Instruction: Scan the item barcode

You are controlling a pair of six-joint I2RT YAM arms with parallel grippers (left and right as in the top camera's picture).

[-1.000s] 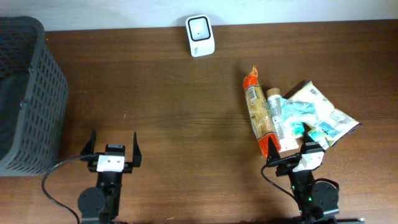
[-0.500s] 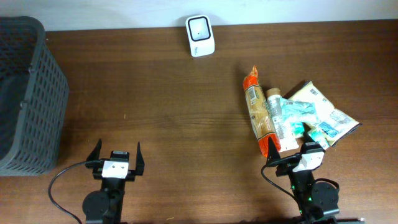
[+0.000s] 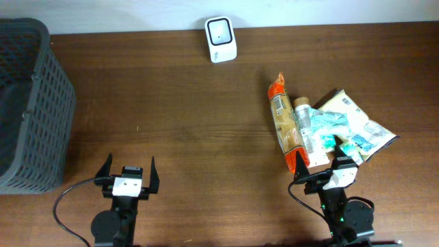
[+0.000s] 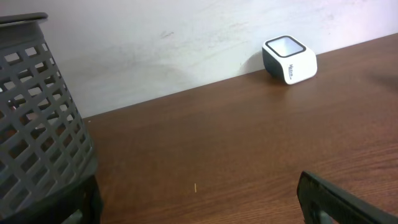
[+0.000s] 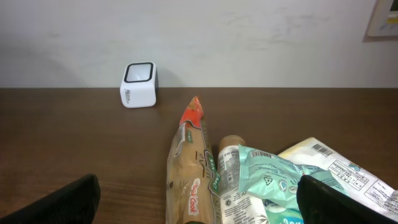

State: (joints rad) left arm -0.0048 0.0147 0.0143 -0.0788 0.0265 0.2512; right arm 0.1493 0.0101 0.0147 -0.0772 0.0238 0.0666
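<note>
A white barcode scanner [image 3: 221, 39] stands at the table's far edge by the wall, also in the left wrist view as the scanner [image 4: 289, 59] and in the right wrist view as the scanner [image 5: 138, 84]. The items lie in a pile at the right: a long tan packet with orange ends [image 3: 286, 127] [image 5: 189, 168], a teal pouch [image 3: 326, 127] [image 5: 273, 180] and a pale packet with printed barcodes [image 3: 357, 118] [image 5: 339, 168]. My right gripper [image 3: 319, 165] [image 5: 199, 183] is open at the pile's near end, holding nothing. My left gripper [image 3: 128, 165] [image 4: 199, 193] is open over bare wood.
A dark grey slatted basket [image 3: 31, 103] [image 4: 37, 106] stands at the far left of the table. A small beige-capped tube [image 3: 302, 110] [image 5: 231, 158] lies between the tan packet and the teal pouch. A white wall runs behind the table.
My left gripper drew back slightly toward the front edge and to the right, then held still. The right gripper and the items have not moved.
</note>
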